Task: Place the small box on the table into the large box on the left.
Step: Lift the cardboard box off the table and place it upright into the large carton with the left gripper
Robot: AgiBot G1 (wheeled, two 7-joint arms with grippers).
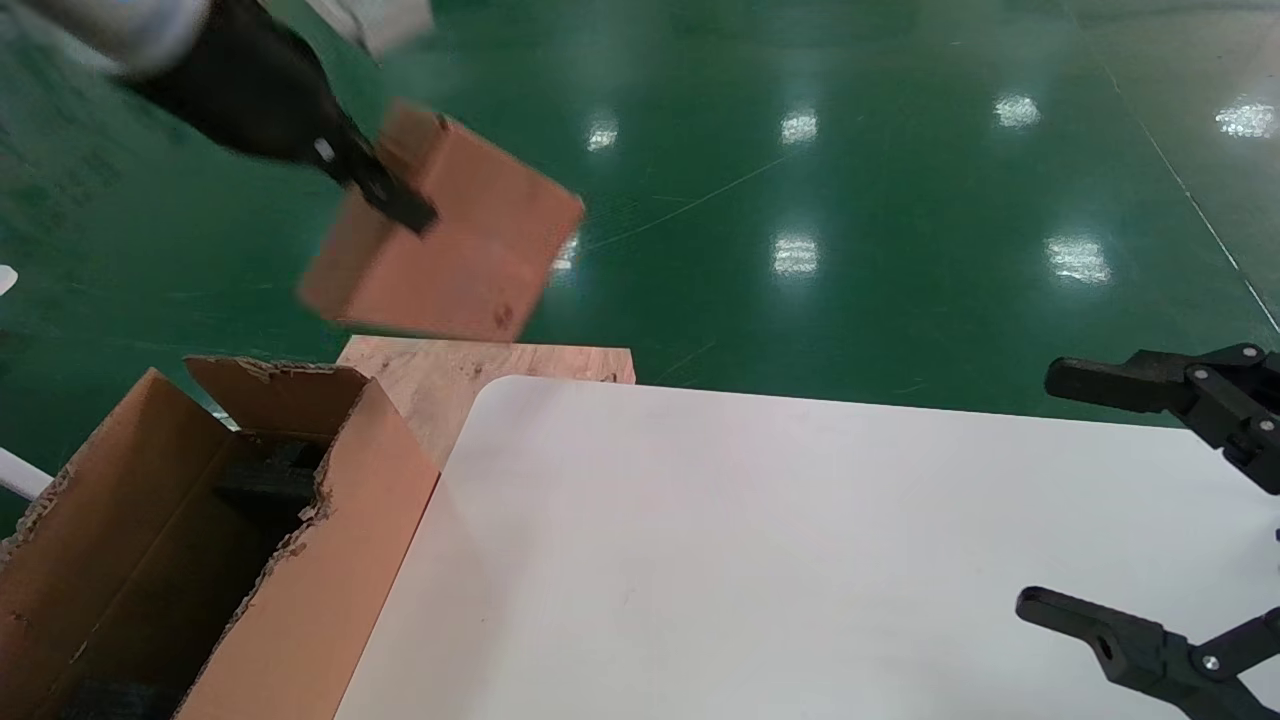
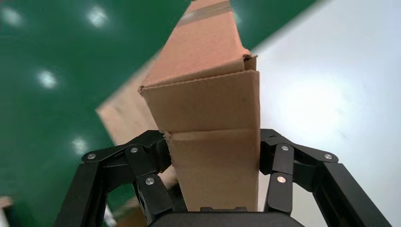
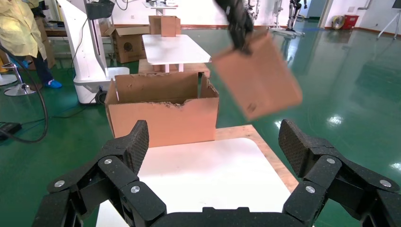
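Observation:
My left gripper [image 1: 395, 195] is shut on the small box [image 1: 450, 240], a plain brown carton with a tiny black mark near one corner. It holds the box tilted in the air beyond the table's far left corner. In the left wrist view the box [image 2: 208, 118] sits between both fingers [image 2: 279, 165]. It also shows in the right wrist view [image 3: 257, 78]. The large box [image 1: 200, 530], torn-edged with dark padding inside, stands open at the table's left edge, below and nearer than the small box. My right gripper [image 1: 1040, 495] is open and empty over the white table [image 1: 750, 560] at the right.
A light wooden board [image 1: 450, 375] juts out behind the table's far left corner, under the held box. Green shiny floor [image 1: 850, 150] lies beyond. In the right wrist view another table [image 3: 172, 47], more cartons [image 3: 127, 42] and a person [image 3: 23, 33] stand far off.

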